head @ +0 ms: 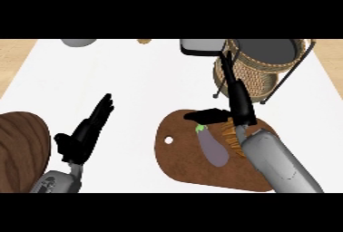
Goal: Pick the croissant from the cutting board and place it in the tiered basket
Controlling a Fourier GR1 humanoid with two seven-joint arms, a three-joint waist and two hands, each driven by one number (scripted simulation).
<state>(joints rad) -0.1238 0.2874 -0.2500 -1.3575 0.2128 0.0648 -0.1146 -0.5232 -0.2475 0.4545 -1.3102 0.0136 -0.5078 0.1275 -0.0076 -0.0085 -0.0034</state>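
While the golden-brown ridged croissant (232, 137) lies on the dark brown wooden cutting board (184, 170), most of it is hidden beneath the robot's right hand (236, 114), so only its left edge shows. Just beside it, to the left, rests a purple eggplant with a green stem (214, 146), lying lengthwise on the same board. The black right hand sits directly over the croissant, thumb stretched left toward the eggplant's stem and fingers pointing away toward the basket; whether those fingers have closed on the pastry I cannot tell. Its grey forearm comes in from the lower right, angled across the board's right side, which suggests the pick is only being set up. Beyond the board, further from the robot, stands the woven wicker tiered basket in a black wire frame (258, 68), the croissant's destination. Well apart on the left, the left hand (85, 131) rests open, fingers straight and pointing up, near a dark round wooden surface (20, 149) at the left edge.
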